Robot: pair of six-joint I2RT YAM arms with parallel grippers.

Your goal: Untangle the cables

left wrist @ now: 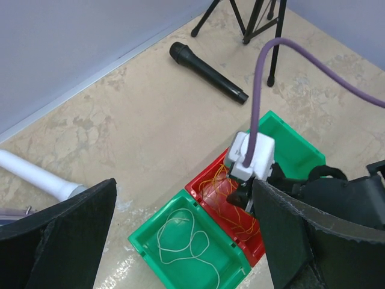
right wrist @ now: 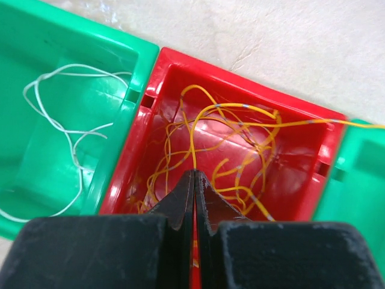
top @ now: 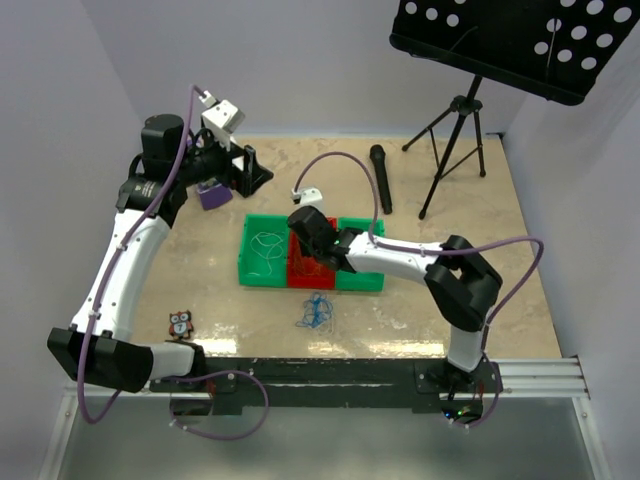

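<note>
The cables (right wrist: pixel 228 150) lie in three places, and I think they are being sorted by colour. The thin white wire loop (right wrist: pixel 66 129) rests alone in the left green plastic bin (right wrist: pixel 60 36). The orange-yellow wire (right wrist: pixel 240 114) is piled loosely in the red plastic bin (right wrist: pixel 252 90) in the middle, with one strand going out over its right rim. The small blue wire tangle (top: pixel 316 312) lies on the beige stone-pattern table (top: pixel 200 270), on the near side of the bins and apart from them. My right gripper (right wrist: pixel 194 174) hangs low over the red bin with its fingers pressed together. An orange-yellow strand runs straight into the slit between them, so I judge it is pinching this strand to place it in the bin. My left gripper (top: pixel 250 170) is high at the far left, fingers wide apart and holding nothing, I suppose to keep out of the way. The blue tangle seems not yet handled.
</note>
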